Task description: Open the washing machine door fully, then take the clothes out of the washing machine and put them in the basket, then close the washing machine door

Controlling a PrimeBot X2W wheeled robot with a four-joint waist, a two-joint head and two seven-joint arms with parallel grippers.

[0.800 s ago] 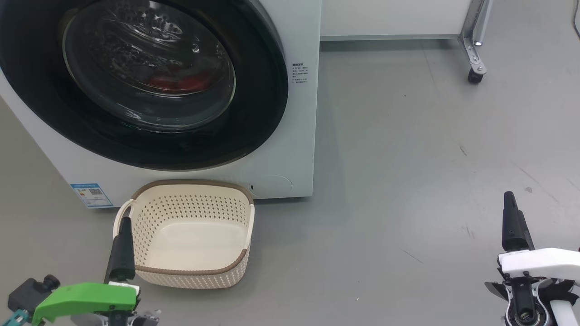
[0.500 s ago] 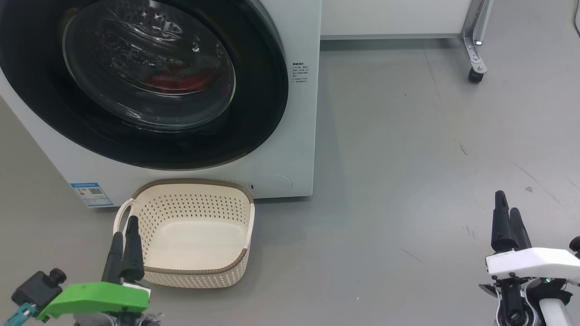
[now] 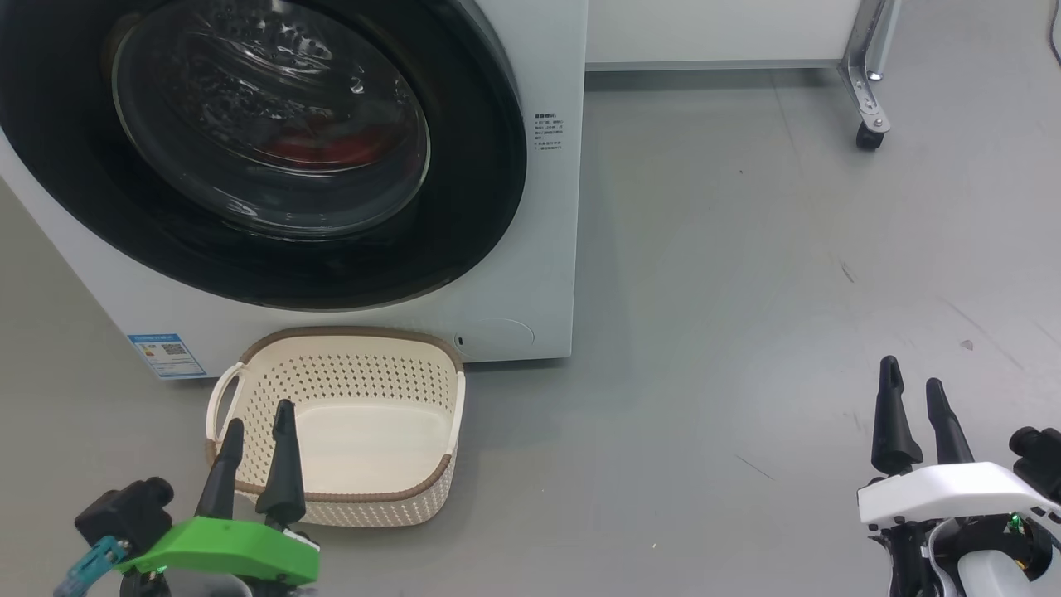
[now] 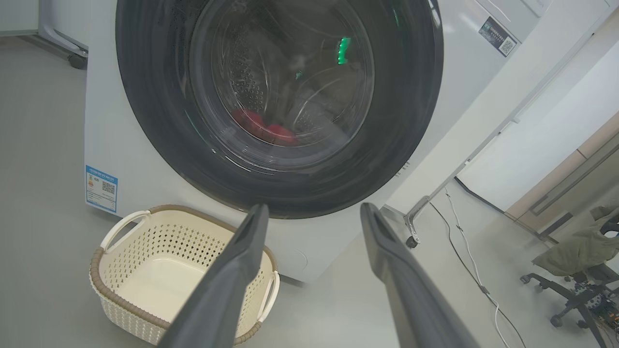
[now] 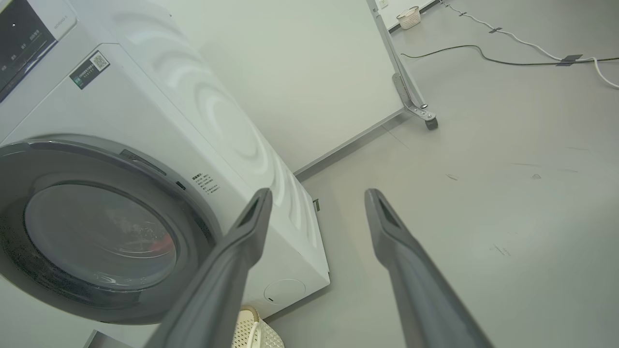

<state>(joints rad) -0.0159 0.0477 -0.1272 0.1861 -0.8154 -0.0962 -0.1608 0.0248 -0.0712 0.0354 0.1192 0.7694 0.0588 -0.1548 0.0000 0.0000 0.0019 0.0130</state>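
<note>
The white washing machine (image 3: pixel 530 274) fills the upper left of the head view, and its round black-ringed door (image 3: pixel 273 141) sits flush against the front. Red clothes (image 3: pixel 323 149) show through the glass, also red clothes (image 4: pixel 263 128) in the left wrist view. The cream basket (image 3: pixel 340 352) stands on the floor against the machine's front, with nothing in it. My left gripper (image 3: pixel 259 435) hangs open over the basket's near rim. My right gripper (image 3: pixel 912 390) is open above bare floor at the lower right, far from the machine. Both pairs of fingers hold nothing.
A white panel on a metal leg with a caster (image 3: pixel 868 137) stands behind the machine at the upper right. Cables (image 5: pixel 483 53) trail across the grey floor. An office chair (image 4: pixel 580 285) draped with a green garment stands off to the side.
Both wrists have rolled, so each gripper now shows two separate fingers side by side. The left gripper has shifted right over the basket's rim, and the right gripper has moved left.
</note>
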